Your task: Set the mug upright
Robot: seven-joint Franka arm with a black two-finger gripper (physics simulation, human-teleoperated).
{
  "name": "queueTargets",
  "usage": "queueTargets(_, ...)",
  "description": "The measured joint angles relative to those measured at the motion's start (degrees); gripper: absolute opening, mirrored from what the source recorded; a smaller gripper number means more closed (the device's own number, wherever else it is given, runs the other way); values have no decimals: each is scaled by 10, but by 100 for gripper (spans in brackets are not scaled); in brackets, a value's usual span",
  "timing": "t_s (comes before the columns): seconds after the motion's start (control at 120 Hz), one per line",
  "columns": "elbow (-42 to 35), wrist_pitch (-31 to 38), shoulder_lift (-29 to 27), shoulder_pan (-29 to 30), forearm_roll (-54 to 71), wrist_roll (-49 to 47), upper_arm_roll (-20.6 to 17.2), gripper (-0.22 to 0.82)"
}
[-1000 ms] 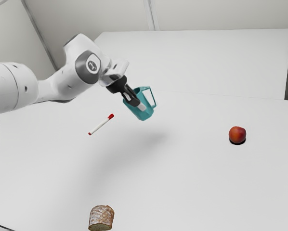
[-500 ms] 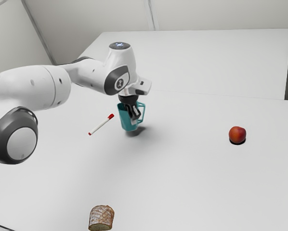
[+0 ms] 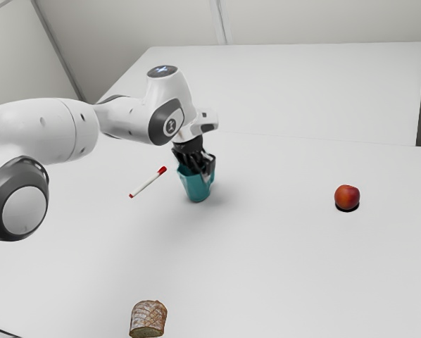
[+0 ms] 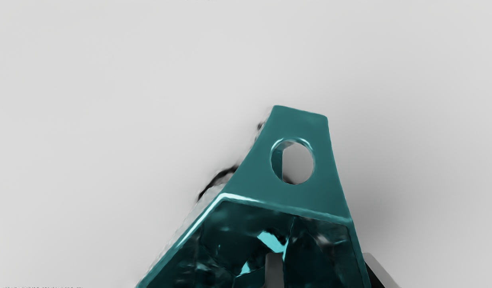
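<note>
The teal mug (image 3: 196,186) is on the table, base down and looking roughly upright, with its handle toward the exterior view's right. Over its rim is my gripper (image 3: 199,172), its fingers spread apart. From the wrist view, the mug (image 4: 305,200) shows its open mouth and the flat top of the handle with a round hole. My gripper (image 4: 323,276) has one finger (image 4: 274,272) inside the mouth and the other outside the wall, with a gap between the inner finger and that wall. The mug's bottom is hidden from the wrist camera.
A red-capped white marker (image 3: 148,182) lies just to the exterior view's left of the mug. A red-orange fruit (image 3: 347,197) sits toward the exterior view's right, and a piece of bread (image 3: 148,319) is near its lower edge, all on the white table (image 3: 281,267).
The mug came down from a tilted pose in the air to the table and shifted slightly since the half-second-old picture. My arm swung over it, and the fingers have opened.
</note>
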Motion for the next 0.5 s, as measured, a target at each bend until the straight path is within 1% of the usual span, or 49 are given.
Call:
queueTargets(0.058, 0, 3, 0, 0, -2, -12, 0, 23)
queueTargets(0.125, 0, 6, 0, 0, -4, -24, 0, 32)
queueTargets(0.2, 0, 8, -1, 0, -5, -36, 0, 40)
queueTargets(0.283, 1, 8, -13, -2, -6, -48, 0, 46)
queueTargets(0.333, 2, 6, -31, -4, -6, -55, 0, 49)
queueTargets(0.4, 4, -12, -70, -7, -5, -62, -1, 52)
queueTargets(0.467, 8, -45, -113, -8, -3, -69, -2, 54)
queueTargets(0.5, 19, -73, -138, -9, -2, -72, -1, 54)
